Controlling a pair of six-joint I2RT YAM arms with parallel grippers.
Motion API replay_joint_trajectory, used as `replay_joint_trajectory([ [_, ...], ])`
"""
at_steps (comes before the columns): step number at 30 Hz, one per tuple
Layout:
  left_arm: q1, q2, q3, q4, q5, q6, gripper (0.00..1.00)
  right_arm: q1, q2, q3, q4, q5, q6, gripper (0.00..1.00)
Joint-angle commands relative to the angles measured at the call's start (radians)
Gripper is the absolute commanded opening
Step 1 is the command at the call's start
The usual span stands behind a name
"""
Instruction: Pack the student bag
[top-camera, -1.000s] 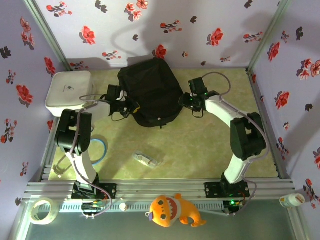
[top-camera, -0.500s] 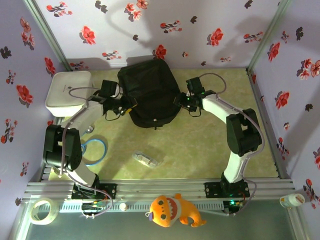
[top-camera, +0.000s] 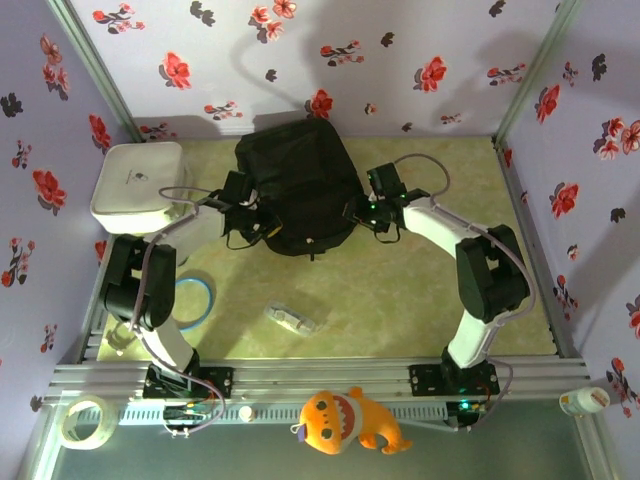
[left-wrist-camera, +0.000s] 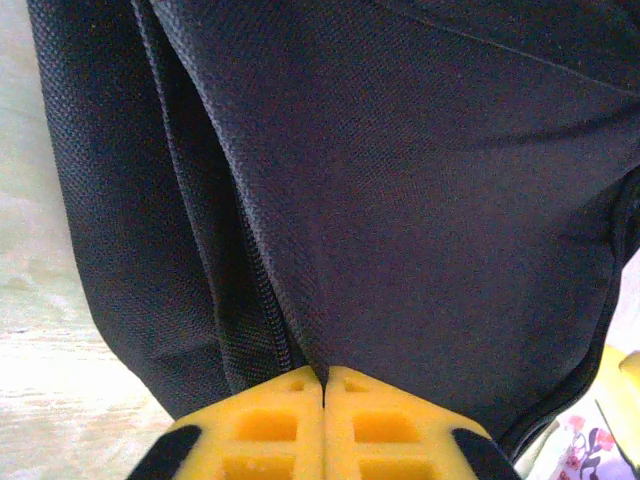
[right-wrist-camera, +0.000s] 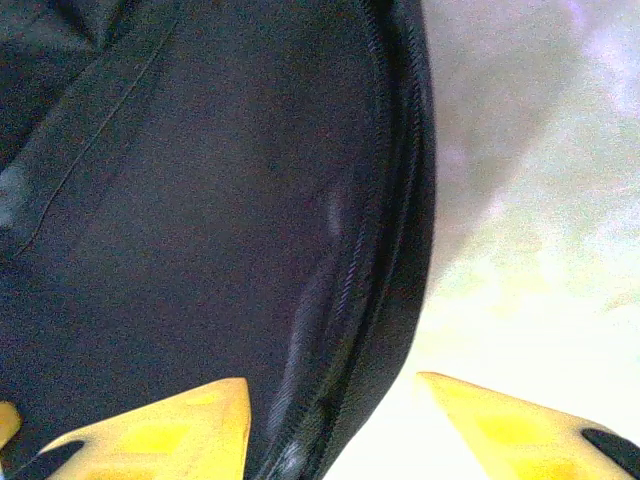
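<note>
As it lies flat at the back of the green table (top-camera: 420, 300), the student bag (top-camera: 298, 185) has a gripper at each side. The left gripper (left-wrist-camera: 323, 385) has its fingers (left-wrist-camera: 265, 425) pressed together against the zip seam. The right gripper (right-wrist-camera: 335, 385) stands apart, straddling the bag's zipped edge. A white case (top-camera: 137, 178) sits to its left; a clear packet (top-camera: 292, 320) lies nearer the table's front.

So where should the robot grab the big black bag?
Probably the zipper rim on the right side of the student bag, coming in from the table beside it. It lies flat and floppy, its broad top offering no pinch; that ridged edge does, and the open right tool straddles it.
</note>
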Motion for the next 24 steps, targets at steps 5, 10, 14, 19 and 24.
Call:
replay_joint_trajectory([
  [5,-0.006,-0.046,0.032,-0.013,-0.014,0.016,0.00,0.149,-0.106,-0.029,-0.061,0.045,-0.082,0.43],
  [10,-0.008,-0.090,0.034,-0.001,0.004,0.017,0.00,0.265,-0.124,-0.053,-0.024,0.052,-0.150,0.44],
  [14,-0.007,-0.092,0.032,0.002,0.014,0.014,0.00,0.315,-0.079,-0.045,0.001,0.026,-0.180,0.48],
  [19,-0.009,-0.098,0.028,0.010,0.017,0.011,0.00,0.341,-0.014,-0.025,0.005,0.033,-0.218,0.50],
  [24,-0.007,-0.104,0.030,0.009,0.018,0.011,0.00,0.345,0.037,0.007,0.004,0.070,-0.254,0.47],
])
